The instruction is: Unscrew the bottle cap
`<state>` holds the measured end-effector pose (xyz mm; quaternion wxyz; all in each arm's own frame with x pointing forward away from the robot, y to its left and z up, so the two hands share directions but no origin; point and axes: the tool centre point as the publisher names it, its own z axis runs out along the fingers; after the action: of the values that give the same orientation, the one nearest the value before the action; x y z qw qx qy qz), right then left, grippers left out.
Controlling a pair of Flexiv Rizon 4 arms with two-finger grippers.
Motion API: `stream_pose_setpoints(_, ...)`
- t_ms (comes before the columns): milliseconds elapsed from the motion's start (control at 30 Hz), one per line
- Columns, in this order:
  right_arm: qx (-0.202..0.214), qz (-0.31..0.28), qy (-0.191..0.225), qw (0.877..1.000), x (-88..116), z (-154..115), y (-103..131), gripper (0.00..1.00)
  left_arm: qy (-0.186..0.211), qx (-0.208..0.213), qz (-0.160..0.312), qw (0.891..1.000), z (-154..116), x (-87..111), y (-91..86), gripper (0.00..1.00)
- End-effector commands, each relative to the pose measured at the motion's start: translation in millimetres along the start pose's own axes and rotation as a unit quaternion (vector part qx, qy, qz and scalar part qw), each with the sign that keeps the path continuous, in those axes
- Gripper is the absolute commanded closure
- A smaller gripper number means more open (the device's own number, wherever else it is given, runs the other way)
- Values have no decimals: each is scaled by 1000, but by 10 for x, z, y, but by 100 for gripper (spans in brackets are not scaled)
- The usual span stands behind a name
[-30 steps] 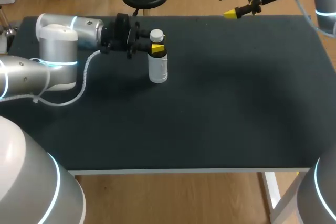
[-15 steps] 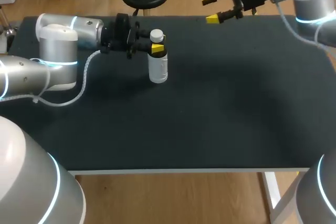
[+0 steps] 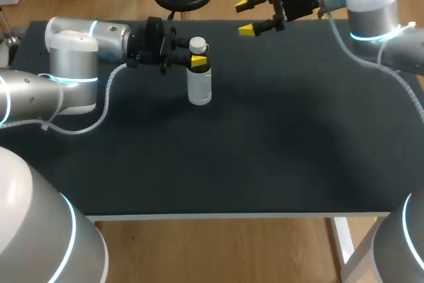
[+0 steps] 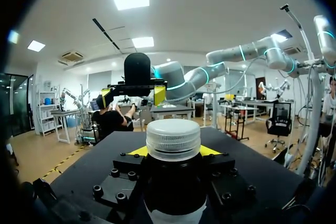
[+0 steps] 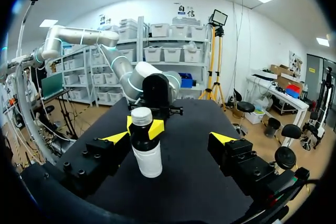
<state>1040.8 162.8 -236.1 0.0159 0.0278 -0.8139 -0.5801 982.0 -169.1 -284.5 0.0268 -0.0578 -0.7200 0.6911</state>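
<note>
Right tool (image 3: pixel 244 18) has neared the bottle (image 3: pixel 199 87) in left tool (image 3: pixel 201 56).

The bottle (image 5: pixel 145 153) stands upright on the black table (image 5: pixel 184 184). It has a white body, a dark neck and a white cap (image 5: pixel 141 115) on top. Just under the cap, the left gripper (image 5: pixel 142 127) clamps the bottle's neck from two sides, with a yellow tip touching each side. The dark wrist of the left arm (image 5: pixel 157 90) sits directly behind the bottle. On the bottle's near side the right gripper (image 5: pixel 169 138) is spread wide, its yellow tips well apart and touching nothing. The bottle stands just ahead of that gap, closer to one finger than the other.
</note>
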Motion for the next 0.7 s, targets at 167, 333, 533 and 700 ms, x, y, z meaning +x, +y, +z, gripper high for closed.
stream_pose_setpoints(167,-2,0,-3,1000,62,230,60,0,2,1,0,1000,-3,-11,20,100)
stream_pose_setpoints(333,1,5,-7,1000,80,360,60,0,2,1,0,1000,-3,-11,20,100)
stream_pose_setpoints(533,10,5,-12,1000,138,493,104,0,2,1,0,1000,-3,-11,20,100)
stream_pose_setpoints(700,9,7,2,1000,190,615,116,0,2,1,0,1000,-3,-11,20,100)
